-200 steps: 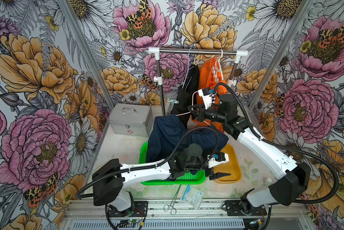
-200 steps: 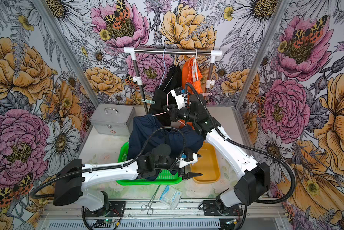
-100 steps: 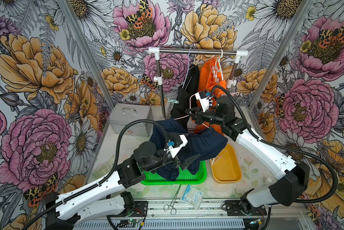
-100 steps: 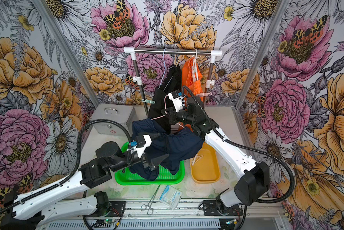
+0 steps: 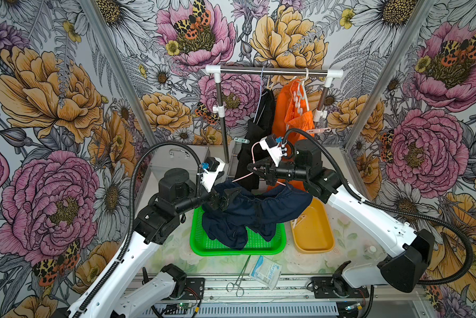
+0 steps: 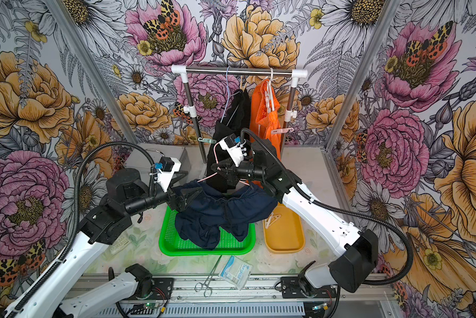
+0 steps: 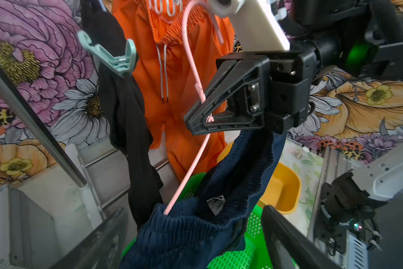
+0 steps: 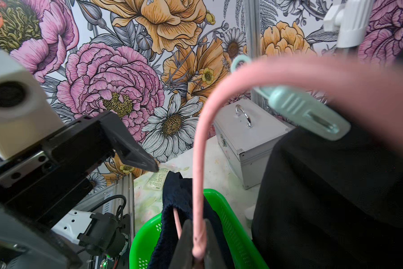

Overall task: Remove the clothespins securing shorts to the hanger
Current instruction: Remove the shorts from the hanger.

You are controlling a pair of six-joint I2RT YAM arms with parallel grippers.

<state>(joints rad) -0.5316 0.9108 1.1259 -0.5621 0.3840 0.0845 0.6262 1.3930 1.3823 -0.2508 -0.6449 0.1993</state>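
Navy shorts (image 5: 256, 212) hang from a pink hanger (image 5: 241, 177) over the green basket. My right gripper (image 5: 249, 166) is shut on the pink hanger (image 8: 198, 163) just below its hook. My left gripper (image 5: 231, 194) is open, and its fingers (image 7: 286, 240) stand either side of the left end of the navy waistband (image 7: 196, 228). No clothespin shows on the navy shorts. Black shorts (image 5: 259, 132) on the rail carry a teal clothespin (image 5: 241, 141). The orange shorts (image 5: 292, 118) carry a pink clothespin (image 5: 318, 130). White clothespins (image 5: 300, 220) lie in the yellow tray.
The green basket (image 5: 275, 246) sits mid-table with the yellow tray (image 5: 314, 239) to its right. A metal case (image 5: 176, 159) stands at the back left beside the rack post (image 5: 222, 124). Steel forceps (image 5: 239, 278) and a surgical packet (image 5: 265, 271) lie at the front edge.
My left arm swung from over the yellow tray back to the left end of the navy waistband. The right gripper kept hold of the pink hanger.
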